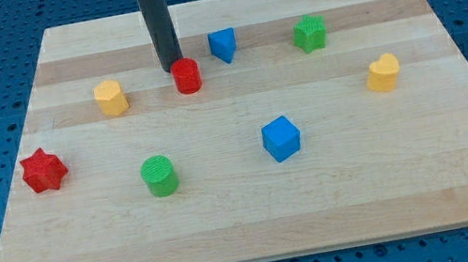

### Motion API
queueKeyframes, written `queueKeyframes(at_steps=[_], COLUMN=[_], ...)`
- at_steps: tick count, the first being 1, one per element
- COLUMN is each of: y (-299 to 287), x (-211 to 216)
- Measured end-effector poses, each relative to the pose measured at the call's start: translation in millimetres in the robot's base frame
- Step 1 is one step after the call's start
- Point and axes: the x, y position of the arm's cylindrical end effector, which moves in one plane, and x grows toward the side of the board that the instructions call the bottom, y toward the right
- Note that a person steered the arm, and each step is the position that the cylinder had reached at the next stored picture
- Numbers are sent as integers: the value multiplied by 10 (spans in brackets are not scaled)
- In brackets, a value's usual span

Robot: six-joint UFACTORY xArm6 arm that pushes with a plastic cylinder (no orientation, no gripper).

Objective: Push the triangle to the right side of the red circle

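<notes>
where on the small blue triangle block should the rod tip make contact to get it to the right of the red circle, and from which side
No grip is possible, only a push. The blue triangle block already lies right of and slightly above the red circular block. Probably bring my tip, now at the circle's upper left, round to the triangle's top face and push toward the view's bottom, centred so it does not spin off.

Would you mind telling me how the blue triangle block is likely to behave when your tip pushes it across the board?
The blue triangle looks rigid and sits flat, so it should slide rather than roll. Its angled sides suggest it may rotate if my tip meets it off-centre. The wooden board looks smooth, so it probably glides easily. The red circle lies close by at its left and might get nudged.
</notes>
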Motion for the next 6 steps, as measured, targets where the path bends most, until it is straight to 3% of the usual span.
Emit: queueKeyframes(at_steps=[1,2,5,6], y=[204,491,615,846], x=[-393,-447,54,-251])
